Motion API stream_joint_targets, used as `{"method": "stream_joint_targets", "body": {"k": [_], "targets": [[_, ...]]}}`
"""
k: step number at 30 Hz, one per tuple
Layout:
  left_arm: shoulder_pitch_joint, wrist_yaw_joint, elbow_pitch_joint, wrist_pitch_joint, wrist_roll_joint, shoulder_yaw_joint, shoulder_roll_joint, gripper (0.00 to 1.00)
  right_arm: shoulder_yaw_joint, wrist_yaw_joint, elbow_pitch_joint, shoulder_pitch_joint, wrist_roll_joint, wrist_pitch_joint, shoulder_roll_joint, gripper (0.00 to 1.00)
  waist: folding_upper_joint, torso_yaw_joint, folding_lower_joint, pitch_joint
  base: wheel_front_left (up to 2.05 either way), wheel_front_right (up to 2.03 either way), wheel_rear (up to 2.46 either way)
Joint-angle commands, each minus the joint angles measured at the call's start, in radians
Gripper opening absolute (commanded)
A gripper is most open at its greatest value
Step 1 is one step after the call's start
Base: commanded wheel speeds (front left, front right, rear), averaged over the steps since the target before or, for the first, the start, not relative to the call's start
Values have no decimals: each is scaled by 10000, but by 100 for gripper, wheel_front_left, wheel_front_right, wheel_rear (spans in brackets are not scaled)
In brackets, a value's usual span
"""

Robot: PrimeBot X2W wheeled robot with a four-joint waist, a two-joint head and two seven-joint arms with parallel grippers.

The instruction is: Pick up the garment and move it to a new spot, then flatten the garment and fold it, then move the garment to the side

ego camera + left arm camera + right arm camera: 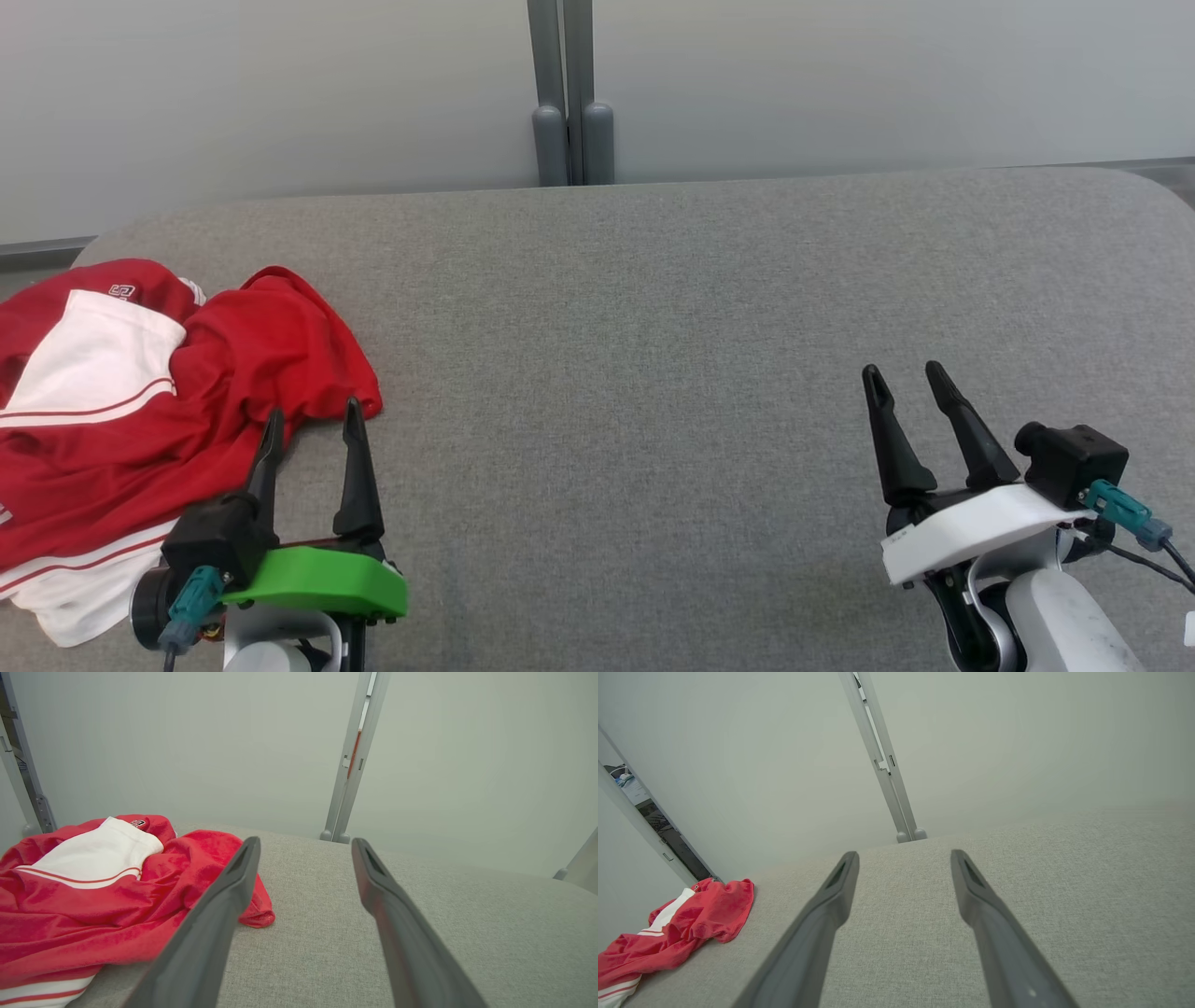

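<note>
Red garment [140,420] with white panels and stripes lies crumpled at the surface's left edge.

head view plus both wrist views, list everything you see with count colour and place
crumpled red and white fabric garment: one, red with white panels, table's left end
grey fabric-covered table: one, grey, across the foreground
pale wall panels: two, off-white, behind the table
grey metal posts: two, grey, side by side between the panels
left gripper: one, dark fingers on green mount, open, at the garment's right edge
right gripper: one, dark fingers on white mount, open, over bare table at right
</note>
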State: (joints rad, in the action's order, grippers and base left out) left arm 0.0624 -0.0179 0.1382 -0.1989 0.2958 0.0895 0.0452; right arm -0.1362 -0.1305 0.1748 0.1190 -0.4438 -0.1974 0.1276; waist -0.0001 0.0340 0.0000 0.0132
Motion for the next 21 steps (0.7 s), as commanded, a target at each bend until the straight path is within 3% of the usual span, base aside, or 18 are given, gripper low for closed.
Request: {"method": "stream_joint_targets", "body": {"k": [1,21], "targets": [[-13,-64,-87,-92,-273,4,73,100,-17,-3,-82,187,243,-114,59,100,1,8,0,1,0,0,0],[-78,-100,-60,-502,-1594,149,77,100,-75,-4,224,223,1630,-515,17,100,1,60,0,21,0,0,0]]}}
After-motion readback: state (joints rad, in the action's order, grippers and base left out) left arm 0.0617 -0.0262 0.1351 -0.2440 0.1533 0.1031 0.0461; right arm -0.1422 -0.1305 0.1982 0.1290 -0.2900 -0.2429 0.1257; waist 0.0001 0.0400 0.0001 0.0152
